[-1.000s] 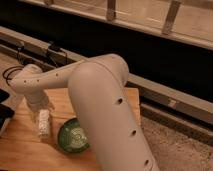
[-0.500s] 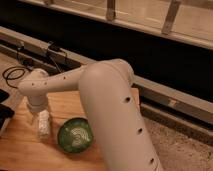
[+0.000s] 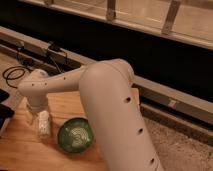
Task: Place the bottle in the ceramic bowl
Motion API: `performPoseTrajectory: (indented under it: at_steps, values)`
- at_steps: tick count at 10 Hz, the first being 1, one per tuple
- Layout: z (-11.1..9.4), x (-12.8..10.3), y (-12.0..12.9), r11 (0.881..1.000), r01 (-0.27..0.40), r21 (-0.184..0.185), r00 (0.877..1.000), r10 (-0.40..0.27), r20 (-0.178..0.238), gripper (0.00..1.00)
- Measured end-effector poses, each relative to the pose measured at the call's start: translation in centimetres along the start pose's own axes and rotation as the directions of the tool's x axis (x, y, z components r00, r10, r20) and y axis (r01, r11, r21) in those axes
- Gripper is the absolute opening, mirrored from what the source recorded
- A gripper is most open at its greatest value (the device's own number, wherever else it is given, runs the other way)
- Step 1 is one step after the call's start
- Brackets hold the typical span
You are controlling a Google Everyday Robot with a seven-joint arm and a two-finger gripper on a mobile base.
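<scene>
The bottle (image 3: 44, 125) is small and white and lies on the wooden table (image 3: 20, 150), at its left side. My gripper (image 3: 37, 116) hangs at the end of the white wrist, directly over the bottle's upper left end, and it is open. I cannot tell whether the fingers touch the bottle. The ceramic bowl (image 3: 75, 135) is green with pale swirls inside and sits just right of the bottle, with nothing in it. The thick white arm (image 3: 112, 105) arches over the table from the right and hides the table's right part.
A coiled black cable (image 3: 12, 75) lies at the far left beside a grey rail (image 3: 65, 55). A dark object (image 3: 4, 117) pokes in at the left edge. Speckled floor (image 3: 175, 145) shows to the right of the table.
The wrist has sunk a little toward the bottle, and the big arm link has shifted slightly right. Bottle and bowl have not moved.
</scene>
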Motion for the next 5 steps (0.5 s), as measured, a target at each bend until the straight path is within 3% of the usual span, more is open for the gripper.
performPoseTrajectory:
  at_steps: [5]
  values:
    - [1.4,1.1,-0.4,0.999,-0.047,-0.007,0.998,0.047,-0.038,0.65]
